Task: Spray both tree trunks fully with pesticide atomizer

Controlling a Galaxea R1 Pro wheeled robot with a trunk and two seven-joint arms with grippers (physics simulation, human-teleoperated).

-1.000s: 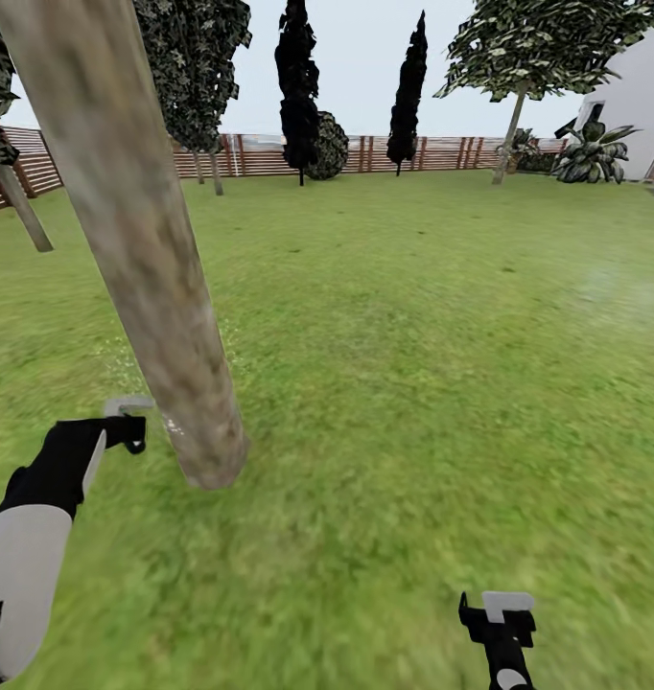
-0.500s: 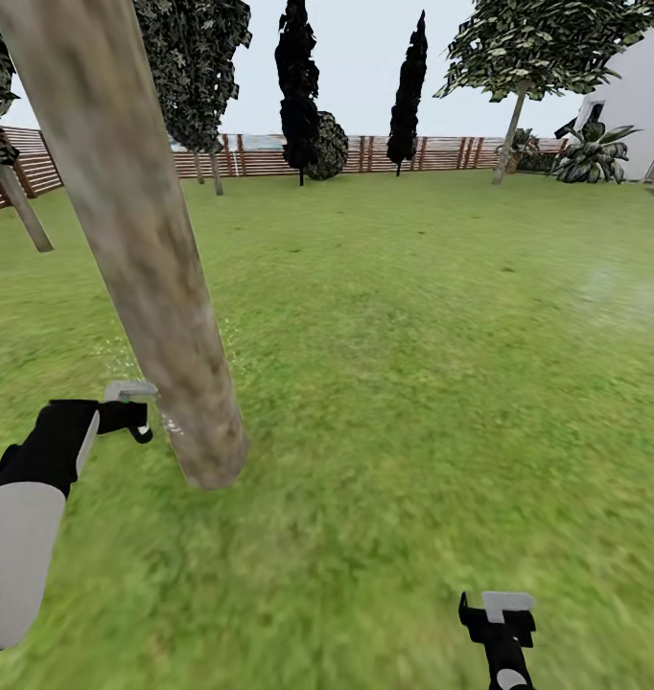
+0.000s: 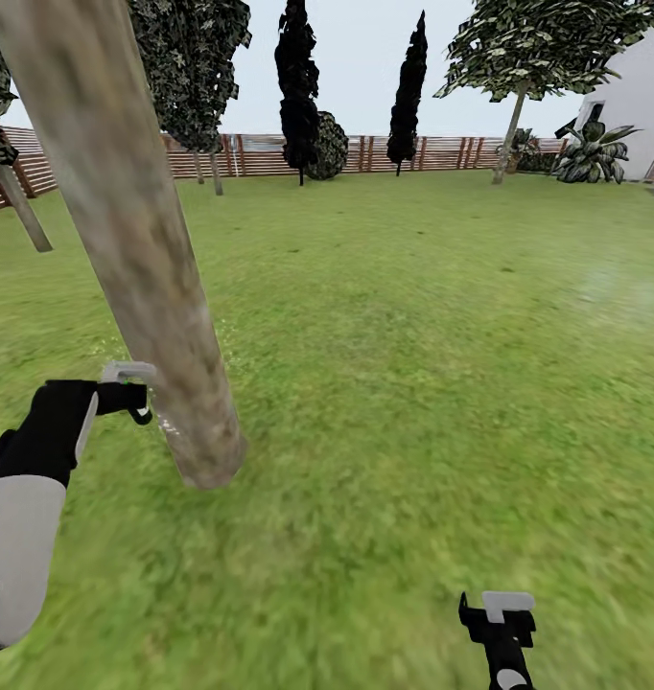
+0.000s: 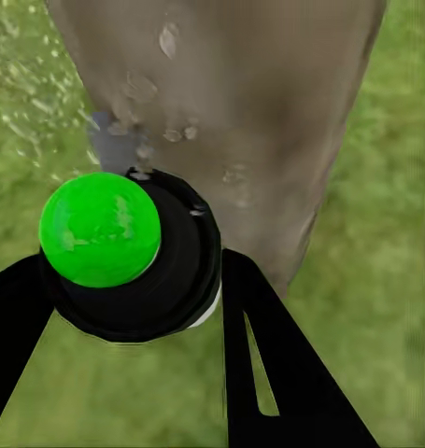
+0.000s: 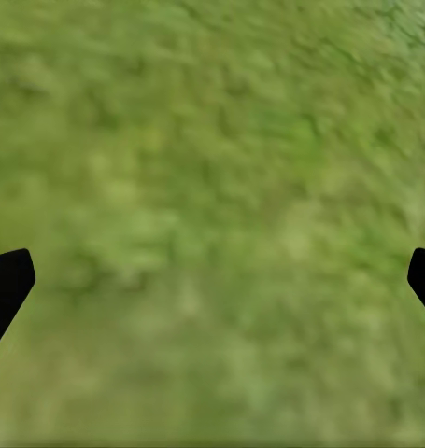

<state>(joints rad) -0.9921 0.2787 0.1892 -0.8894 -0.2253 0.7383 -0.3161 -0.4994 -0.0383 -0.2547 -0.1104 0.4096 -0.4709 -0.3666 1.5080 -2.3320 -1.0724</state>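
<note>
pesticide atomizer [image 4: 128,257] clamped in left gripper [image 4: 128,308]

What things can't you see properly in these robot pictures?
- The tree trunk: its crown is cut off by the head view's top edge.
- The pesticide atomizer: the left wrist view shows just its dark end with a green top; its label is hidden.
- Right gripper: only the finger tips show, at the picture's edges.
- The grass: blurred.

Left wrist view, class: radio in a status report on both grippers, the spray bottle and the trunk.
Left gripper shut on the spray bottle, aimed at the trunk, droplets on the bark. Right gripper open over grass. Nothing between bottle and trunk.
</note>
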